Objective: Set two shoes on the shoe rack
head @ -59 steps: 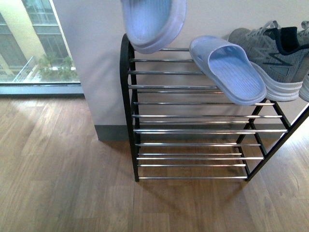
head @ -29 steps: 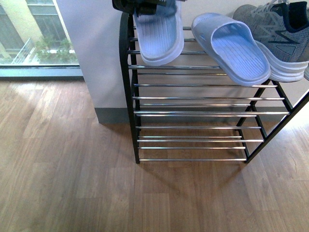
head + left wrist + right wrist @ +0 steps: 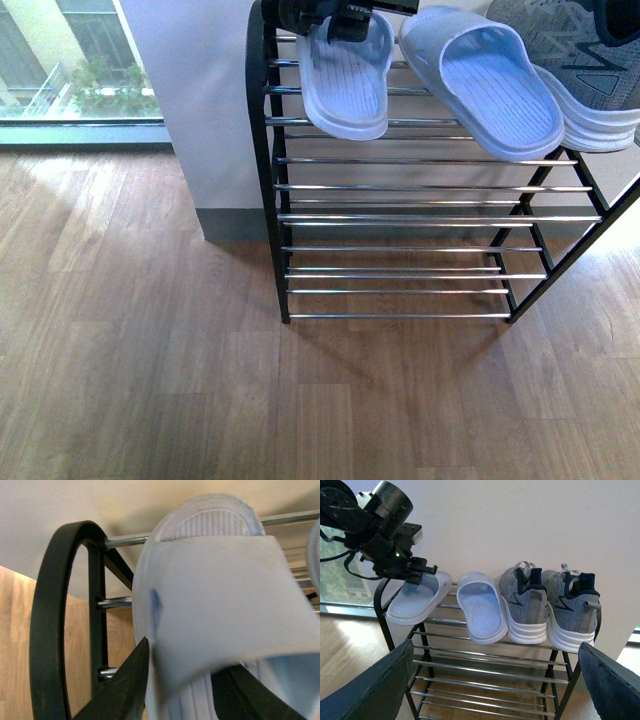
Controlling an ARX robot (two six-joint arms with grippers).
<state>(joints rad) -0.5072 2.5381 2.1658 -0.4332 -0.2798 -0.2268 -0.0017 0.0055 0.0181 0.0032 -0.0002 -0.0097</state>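
The first blue slide [image 3: 345, 85] lies on the top tier of the shoe rack [image 3: 400, 218], at that tier's left end, right beside the arched black side post [image 3: 262, 150]. Its heel end sticks out over the front bar, and in the right wrist view the slide [image 3: 417, 597] sits tilted, heel lower than toe. The left gripper [image 3: 325, 18] is partly open and opening at this slide's strap: in the left wrist view one dark finger [image 3: 125, 690] lies against the outside edge of the slide [image 3: 215, 595] and the other goes under the strap.

Just to its right on the same tier rests the second blue slide [image 3: 490, 85], angled so its heel overhangs the front bar; the two slides are near each other but apart. Next along the tier come the two grey sneakers: the first sneaker [image 3: 525, 605] stands just beside the second slide, and the second sneaker [image 3: 575, 610] fills the right end of the tier, heels facing out over the front edge.

The three lower tiers of chrome bars [image 3: 410, 270] show nothing on them. The rack stands on a wood floor [image 3: 130, 380] against a pale wall [image 3: 190, 100], with a window [image 3: 65, 60] off to the left.

The right gripper [image 3: 495, 690] hangs in front of the rack, well apart from the shoes, its two dark fingers spread wide with nothing between them.
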